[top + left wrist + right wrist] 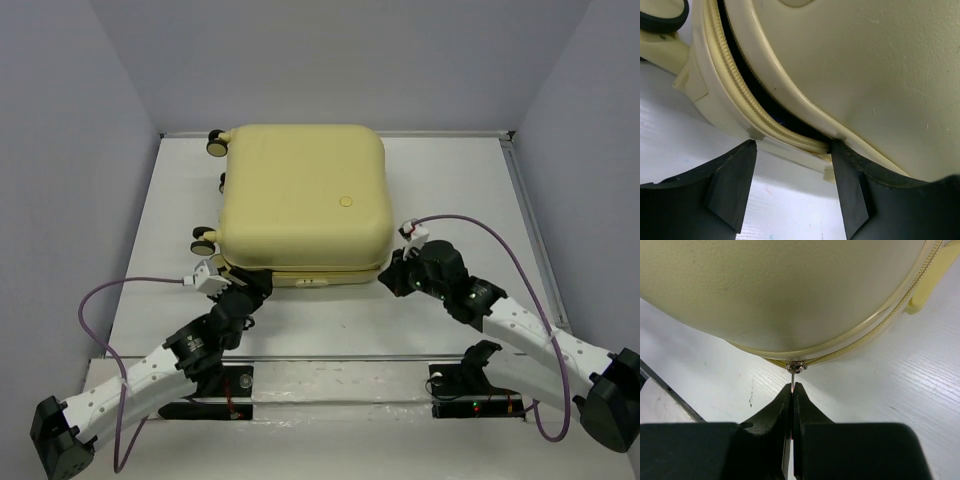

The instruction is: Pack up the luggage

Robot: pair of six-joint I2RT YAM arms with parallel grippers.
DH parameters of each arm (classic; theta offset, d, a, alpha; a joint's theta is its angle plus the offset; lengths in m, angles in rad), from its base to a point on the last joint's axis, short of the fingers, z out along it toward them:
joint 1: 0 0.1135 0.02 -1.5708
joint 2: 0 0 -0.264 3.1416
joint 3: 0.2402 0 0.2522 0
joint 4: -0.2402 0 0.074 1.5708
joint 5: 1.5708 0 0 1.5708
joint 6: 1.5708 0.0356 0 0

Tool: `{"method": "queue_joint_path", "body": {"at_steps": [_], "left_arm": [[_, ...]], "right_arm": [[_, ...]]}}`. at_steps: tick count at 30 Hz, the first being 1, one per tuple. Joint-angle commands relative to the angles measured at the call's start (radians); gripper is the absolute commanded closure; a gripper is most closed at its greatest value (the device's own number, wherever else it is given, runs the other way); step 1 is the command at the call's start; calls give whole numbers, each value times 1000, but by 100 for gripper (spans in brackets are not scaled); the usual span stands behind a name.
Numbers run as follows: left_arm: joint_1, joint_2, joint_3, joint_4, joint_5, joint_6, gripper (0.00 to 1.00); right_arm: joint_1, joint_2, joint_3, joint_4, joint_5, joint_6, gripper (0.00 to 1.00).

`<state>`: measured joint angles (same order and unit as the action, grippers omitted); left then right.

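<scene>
The right gripper (pixel 792 386) is pinched together on the thin metal zipper pull (pixel 792 377) at the near right corner of the luggage (pixel 300 195). The left gripper (pixel 792 150) has its fingers spread apart at the case's near left corner, and its right finger (pixel 850 190) touches the seam, where the zip teeth gape over a dark slit of lining. The pale yellow case lies flat with its lid down on the middle of the desk (pixel 450 180), closer to the far edge, its wheels (pixel 215 142) facing the left edge.
</scene>
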<state>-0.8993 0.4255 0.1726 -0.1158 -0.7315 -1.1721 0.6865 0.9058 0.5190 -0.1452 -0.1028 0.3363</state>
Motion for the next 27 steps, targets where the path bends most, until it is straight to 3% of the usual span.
{"method": "queue_joint_path", "body": {"at_steps": [1,9,14,17,19,23,27], "left_arm": [[48,6,-2,180,-28,68,28],[51,-149,-45,117,-3,57,36],[77,7,-39,182,29,57,36],[111,117,-41,321,75,86,37],[126,191,-45,375,115,101,44],[135,275,-51,485,164,138,92],[135,338,-39,573,211,160,94]], "right_arm": [[1,-28,-17,15,-61,4,93],[1,-18,-14,22,-63,1,93],[1,-22,-17,27,-75,3,93],[1,-33,-25,27,-86,6,93],[1,-38,-30,35,-95,10,93],[25,-10,-59,116,-127,49,93],[213,100,-50,213,10,98,93]]}}
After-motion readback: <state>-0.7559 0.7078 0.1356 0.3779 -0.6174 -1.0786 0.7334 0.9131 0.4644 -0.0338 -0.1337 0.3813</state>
